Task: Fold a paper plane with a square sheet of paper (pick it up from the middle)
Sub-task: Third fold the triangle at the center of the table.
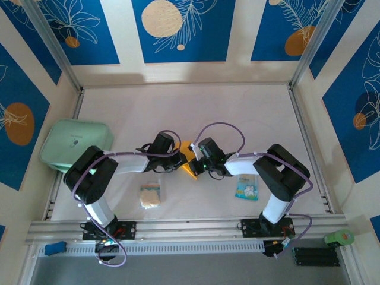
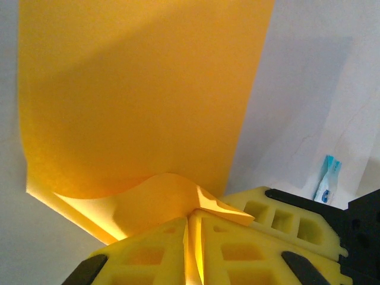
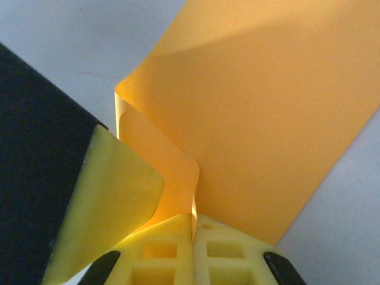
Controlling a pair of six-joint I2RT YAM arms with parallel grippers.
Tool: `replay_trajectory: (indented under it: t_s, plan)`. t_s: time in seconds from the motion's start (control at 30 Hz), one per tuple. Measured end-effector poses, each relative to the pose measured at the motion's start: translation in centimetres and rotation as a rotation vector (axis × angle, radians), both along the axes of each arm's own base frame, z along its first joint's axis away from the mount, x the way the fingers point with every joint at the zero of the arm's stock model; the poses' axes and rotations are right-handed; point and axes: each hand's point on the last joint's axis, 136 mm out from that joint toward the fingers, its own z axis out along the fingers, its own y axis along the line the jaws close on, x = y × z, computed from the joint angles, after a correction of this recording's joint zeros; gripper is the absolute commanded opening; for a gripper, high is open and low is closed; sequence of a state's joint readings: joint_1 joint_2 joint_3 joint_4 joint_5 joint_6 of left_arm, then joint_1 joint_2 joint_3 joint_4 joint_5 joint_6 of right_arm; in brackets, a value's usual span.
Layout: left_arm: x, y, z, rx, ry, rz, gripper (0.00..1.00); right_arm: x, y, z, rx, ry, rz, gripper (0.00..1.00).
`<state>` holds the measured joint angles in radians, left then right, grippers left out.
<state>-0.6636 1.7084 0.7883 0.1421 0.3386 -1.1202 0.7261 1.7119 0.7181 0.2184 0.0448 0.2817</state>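
Nearest the arm bases, a small beige-yellow spongy square [image 1: 150,195] lies on the pale tabletop [image 1: 237,113], on the near side of the left tool [image 1: 176,159]. A light-blue and white printed packet [image 1: 246,186] lies near and to the outer side of the right tool [image 1: 198,159]. The two tools meet tip to tip, with the thin orange-yellow square sheet of paper [image 1: 190,171] between them. What shows of it from above runs near to far, one corner pointing toward the bases. In the left wrist view the sheet lies flat and stretches lengthwise away from the tool, while its closest edge curls up into a soft fold. The left tool's yellow fingers [image 2: 148,255] are slightly apart around that raised flap. In the right wrist view the right tool is clamped tight on a raised loop of the same paper, with the left tool's yellow pad [image 3: 113,196] just beside the loop. Out beyond the left tool's outer side a mint-green soft case [image 1: 76,144] rests closed on the tabletop, and I cannot tell what it holds.
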Motion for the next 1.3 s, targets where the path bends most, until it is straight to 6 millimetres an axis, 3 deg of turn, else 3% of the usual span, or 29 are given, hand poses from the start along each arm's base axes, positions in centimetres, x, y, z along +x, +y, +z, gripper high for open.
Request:
replay_trajectory:
  t_s: [1.3]
  plan:
    - [0.12,0.09,-1.02,0.015,0.005,0.004,0.13,0.02,-0.01,-0.04,-0.001,0.001,0.0,0.0]
